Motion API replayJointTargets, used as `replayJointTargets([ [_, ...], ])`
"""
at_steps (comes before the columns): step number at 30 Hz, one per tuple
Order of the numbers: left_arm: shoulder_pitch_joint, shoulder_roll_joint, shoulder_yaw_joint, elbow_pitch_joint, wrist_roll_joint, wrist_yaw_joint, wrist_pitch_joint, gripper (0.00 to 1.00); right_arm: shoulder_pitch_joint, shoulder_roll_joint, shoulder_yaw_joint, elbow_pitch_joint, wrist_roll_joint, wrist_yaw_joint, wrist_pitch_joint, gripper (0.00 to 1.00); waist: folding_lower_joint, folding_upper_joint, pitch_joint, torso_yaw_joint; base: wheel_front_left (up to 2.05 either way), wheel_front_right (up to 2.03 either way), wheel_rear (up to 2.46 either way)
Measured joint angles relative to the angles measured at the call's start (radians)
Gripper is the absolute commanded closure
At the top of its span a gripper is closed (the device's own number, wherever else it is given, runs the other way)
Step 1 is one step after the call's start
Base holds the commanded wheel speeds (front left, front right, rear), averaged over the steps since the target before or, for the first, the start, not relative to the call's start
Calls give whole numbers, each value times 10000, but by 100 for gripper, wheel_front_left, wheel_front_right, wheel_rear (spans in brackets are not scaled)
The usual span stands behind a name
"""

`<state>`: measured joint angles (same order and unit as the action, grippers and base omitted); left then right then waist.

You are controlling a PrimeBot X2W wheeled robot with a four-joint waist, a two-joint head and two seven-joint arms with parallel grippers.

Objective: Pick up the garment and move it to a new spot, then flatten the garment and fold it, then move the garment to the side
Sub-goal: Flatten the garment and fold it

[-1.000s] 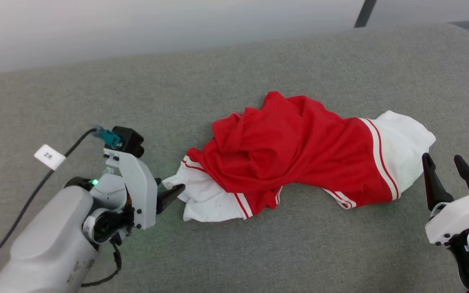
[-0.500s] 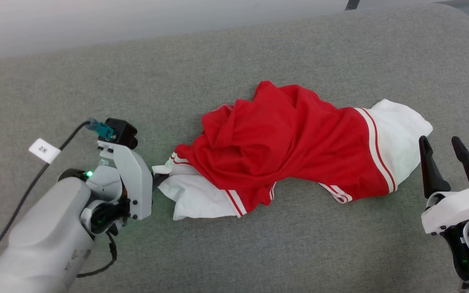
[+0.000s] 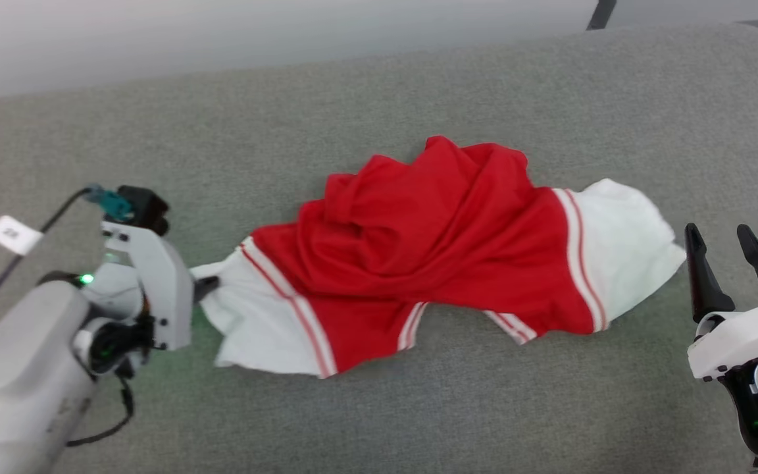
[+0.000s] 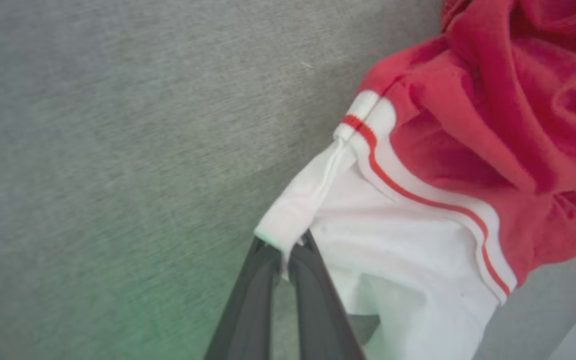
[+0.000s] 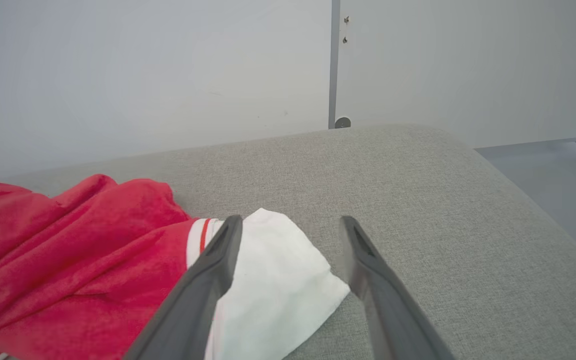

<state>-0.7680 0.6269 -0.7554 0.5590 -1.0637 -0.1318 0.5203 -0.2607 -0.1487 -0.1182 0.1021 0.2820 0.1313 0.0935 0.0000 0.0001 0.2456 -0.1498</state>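
Gripping garment (image 3: 431, 243) by 1 sleeve (image 4: 293, 220), left gripper (image 4: 280, 247), right gripper (image 3: 718, 232) spread, grey cushion (image 3: 353, 99), pale wall (image 5: 143, 75)

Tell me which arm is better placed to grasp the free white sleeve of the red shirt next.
Probably the right. The right gripper is open and sits just beside that sleeve, while the left gripper is shut on the other sleeve of the garment.

Soft matt jersey knit on the garment (image 3: 445, 224), red body & white sleeves alike, no sheen. Under it the cushion (image 3: 418, 408): grey woven upholstery, coarse, matt. On left gripper (image 4: 285, 245) & right gripper (image 3: 718, 230), 2 dark matt fingers each, plastic-looking; shells smooth white plastic w/ slight gloss. The cable label (image 3: 13, 234) looks like paper.
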Motion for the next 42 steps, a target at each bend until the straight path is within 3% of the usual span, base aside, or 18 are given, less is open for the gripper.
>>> replayJointTargets([
  [7,124,637,136,-35,178,224,-276,100,-1,-52,8,-15,50,0,50,0,0,0,-80,253,0,0,0],
  [8,160,640,165,10,167,249,-347,89,-1,-48,13,-17,67,0,52,0,0,0,-83,280,0,0,0],
  [9,203,640,173,82,159,247,-407,63,-1,-50,15,-17,75,0,54,0,0,0,-85,304,0,0,0],
  [10,253,631,171,148,153,244,-476,0,-1,-50,17,-17,73,0,69,0,0,0,-89,325,0,0,0],
  [19,436,631,203,102,75,270,-642,0,118,-65,-2,-84,71,0,174,0,0,0,-369,524,0,0,0],
  [26,965,627,71,-527,-428,746,349,0,431,-52,-82,-282,56,0,324,0,0,0,-696,713,0,0,0],
  [34,1560,585,-180,-976,-959,1599,1630,0,625,-15,-98,-606,0,0,581,0,0,0,-906,791,0,0,0],
  [37,1594,550,-150,-1035,-1011,1778,1601,0,631,12,-92,-732,0,0,667,0,0,0,-860,749,0,0,0],
  [42,1616,468,-67,-798,-976,1691,1195,0,654,29,-69,-865,46,0,788,0,0,0,-706,627,0,0,0],
])
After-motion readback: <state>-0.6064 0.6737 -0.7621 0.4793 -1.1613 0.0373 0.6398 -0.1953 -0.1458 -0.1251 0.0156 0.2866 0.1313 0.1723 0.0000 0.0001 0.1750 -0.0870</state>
